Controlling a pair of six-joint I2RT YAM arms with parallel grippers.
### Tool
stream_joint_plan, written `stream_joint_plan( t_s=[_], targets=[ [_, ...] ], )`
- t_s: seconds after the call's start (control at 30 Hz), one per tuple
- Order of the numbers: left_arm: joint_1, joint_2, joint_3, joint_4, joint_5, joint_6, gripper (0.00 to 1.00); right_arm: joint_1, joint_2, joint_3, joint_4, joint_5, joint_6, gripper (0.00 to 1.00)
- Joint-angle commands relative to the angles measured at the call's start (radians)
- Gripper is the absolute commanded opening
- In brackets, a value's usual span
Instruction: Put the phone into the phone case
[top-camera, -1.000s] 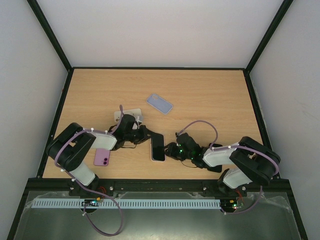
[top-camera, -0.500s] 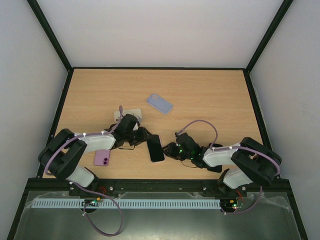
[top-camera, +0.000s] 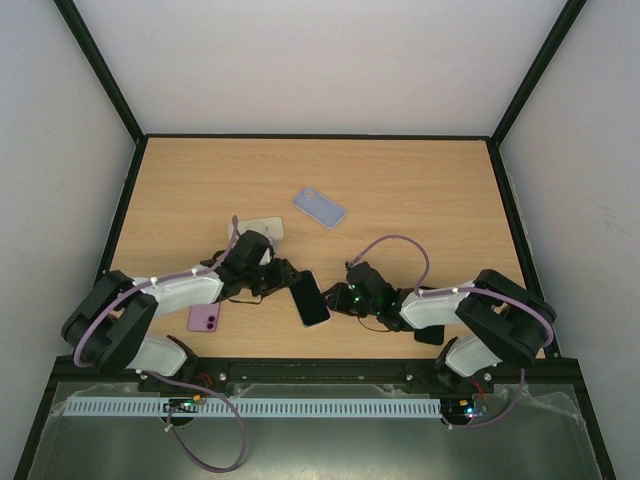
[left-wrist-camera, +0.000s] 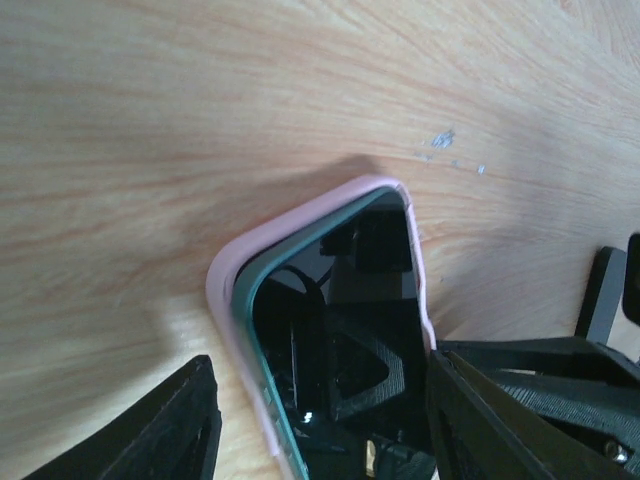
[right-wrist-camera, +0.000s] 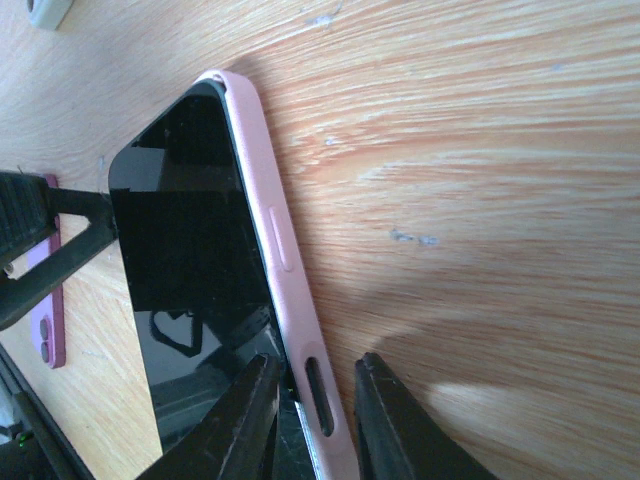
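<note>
A phone with a black screen (top-camera: 310, 298) lies tilted on the table between my two grippers, seated in a pink phone case (right-wrist-camera: 262, 190). In the left wrist view the case's rounded corner (left-wrist-camera: 225, 275) wraps the phone's teal edge (left-wrist-camera: 250, 330). My left gripper (top-camera: 283, 281) is open, with its fingertips at the phone's left edge, near its far end (left-wrist-camera: 320, 357). My right gripper (top-camera: 336, 300) is pinched on the case's side wall near its slot (right-wrist-camera: 318, 362). A thin sliver of the phone's edge shows inside the wall there.
A light blue case (top-camera: 320, 208) lies further back at mid table. A pale flat item (top-camera: 260, 229) sits behind the left gripper. A purple phone or case (top-camera: 205, 318) lies under the left arm. A black object (top-camera: 432, 335) sits by the right arm.
The phone's far end has swung left, so it now lies tilted instead of straight. The left arm has dropped lower and leftward. The right gripper has shifted slightly left with the phone.
</note>
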Motion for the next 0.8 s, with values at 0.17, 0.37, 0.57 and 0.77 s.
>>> stream_joint_plan(
  t_s=[0.17,0.37,0.57,0.77],
  targets=[
    [-0.020,-0.109,-0.101,-0.012,0.012,-0.040,0.57,0.008,0.063,0.001,0.098,-0.095,0.053,0.22],
    [-0.023,-0.117,-0.153,0.076,0.047,-0.079,0.47,0.012,0.052,-0.024,0.173,-0.121,0.114,0.22],
    [-0.028,-0.092,-0.169,0.153,0.069,-0.109,0.29,0.012,0.071,-0.021,0.181,-0.079,0.119,0.21],
    [-0.075,-0.067,-0.176,0.182,0.054,-0.149,0.17,0.013,0.103,-0.021,0.245,-0.091,0.153,0.24]
  ],
)
